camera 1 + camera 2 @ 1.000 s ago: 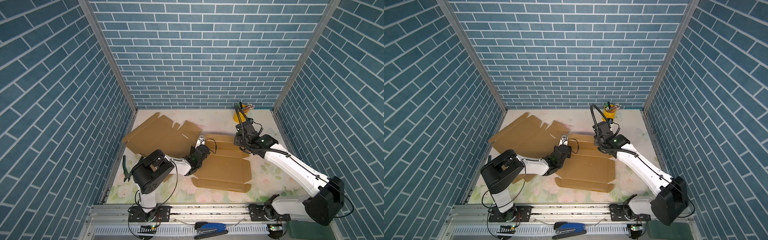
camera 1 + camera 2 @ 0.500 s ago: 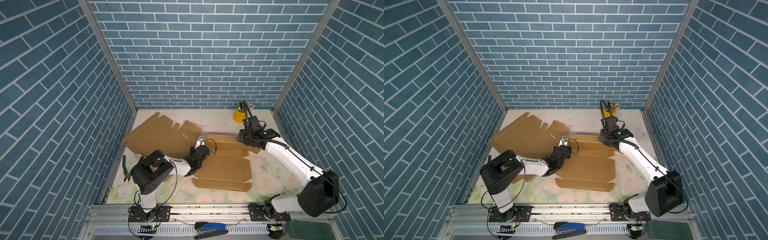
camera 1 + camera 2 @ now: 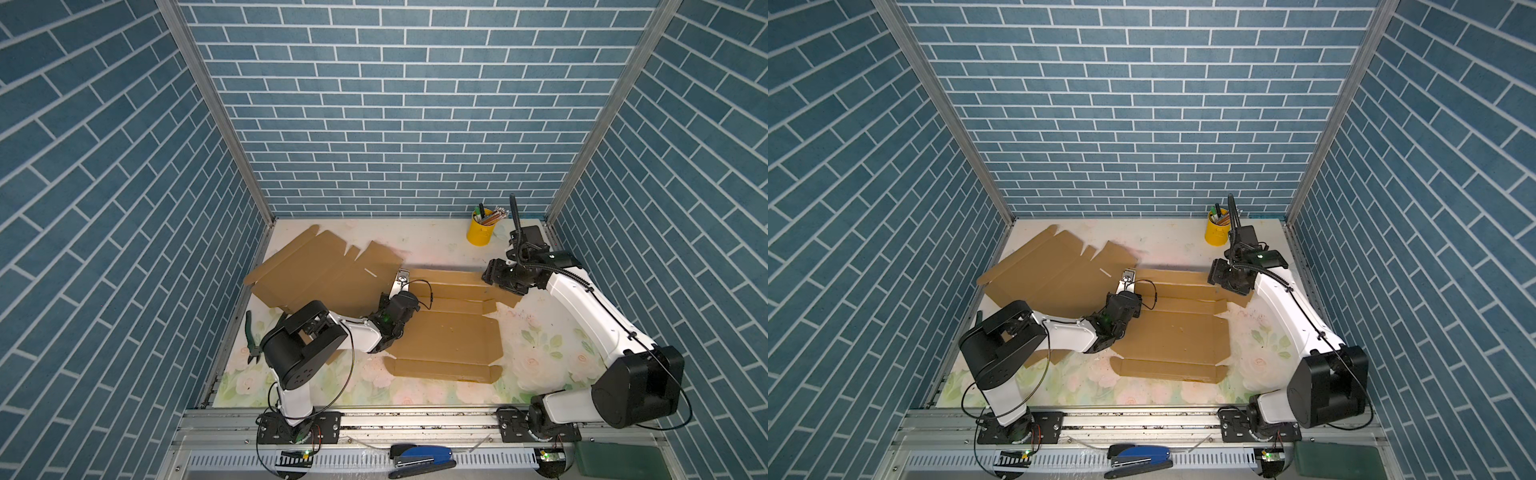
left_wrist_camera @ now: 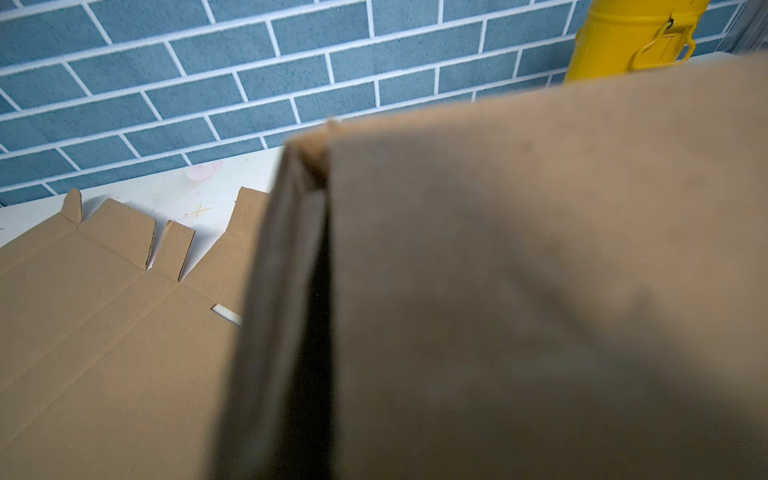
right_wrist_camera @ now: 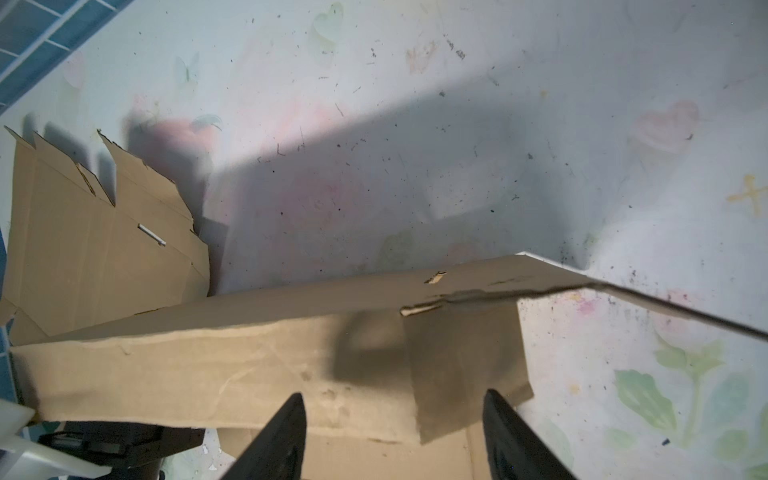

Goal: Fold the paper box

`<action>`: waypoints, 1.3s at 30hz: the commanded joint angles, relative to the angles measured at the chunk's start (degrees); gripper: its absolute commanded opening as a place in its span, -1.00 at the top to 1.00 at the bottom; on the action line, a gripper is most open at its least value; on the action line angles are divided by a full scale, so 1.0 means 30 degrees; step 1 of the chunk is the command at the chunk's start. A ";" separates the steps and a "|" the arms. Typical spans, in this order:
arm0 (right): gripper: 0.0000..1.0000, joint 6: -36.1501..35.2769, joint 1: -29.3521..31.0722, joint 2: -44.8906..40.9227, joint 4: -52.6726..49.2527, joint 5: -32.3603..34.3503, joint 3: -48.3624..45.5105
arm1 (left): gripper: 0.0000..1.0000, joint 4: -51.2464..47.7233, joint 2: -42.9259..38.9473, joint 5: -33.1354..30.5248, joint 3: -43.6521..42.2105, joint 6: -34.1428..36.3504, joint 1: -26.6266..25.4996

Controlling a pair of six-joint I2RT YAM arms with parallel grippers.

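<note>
Setting: robotics lab test cell. Evidence: printed blue-brick wall panels on aluminium posts enclose a floral-print table. Two arm bases are bolted to an aluminium rail along the table's front edge, with wiring exposed.

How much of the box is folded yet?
Just started. The paper box lies mostly flat; only its far strip is tipped up. The left gripper seems to pinch one end; the right gripper is open over the other. Walls and lid still need folding.
</note>
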 commanded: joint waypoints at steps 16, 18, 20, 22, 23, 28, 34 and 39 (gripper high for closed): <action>0.02 -0.0017 -0.0229 0.0351 0.1122 -0.2594 0.0274 | 0.99 -0.1262 -0.0120 -0.0855 -0.0576 0.0711 -0.0277; -0.04 -0.0391 -0.0395 -0.0006 0.1092 -0.2814 0.0205 | 0.99 -0.2057 -0.0296 -0.1067 -0.0400 0.0553 -0.0259; -0.08 -0.0733 -0.0789 -0.0593 0.1079 -0.3005 -0.0031 | 1.00 -0.2749 -0.0435 -0.1265 -0.0237 0.0472 -0.0274; -0.10 -0.0935 -0.1488 -0.1373 0.1060 -0.3299 -0.0506 | 1.00 -0.3182 -0.0582 -0.1321 -0.0206 0.0384 -0.0194; -0.10 -0.1034 -0.1939 -0.1760 0.1057 -0.3451 -0.0773 | 1.00 -0.3333 -0.0624 -0.1316 -0.0222 0.0286 -0.0134; -0.03 -0.0998 -0.3824 -0.3605 0.1691 -0.3731 -0.2536 | 1.00 -0.3947 -0.0586 -0.0929 -0.0008 0.0127 0.0131; 0.67 0.1017 -0.3209 -0.5373 0.4636 0.0097 -0.7295 | 1.00 -0.5562 -0.0323 -0.0496 0.1135 -0.0093 0.0341; 1.00 0.2346 -0.1159 -0.4933 0.8549 0.4767 -1.0533 | 1.00 -0.5829 -0.0226 -0.0296 0.1437 0.0011 0.0400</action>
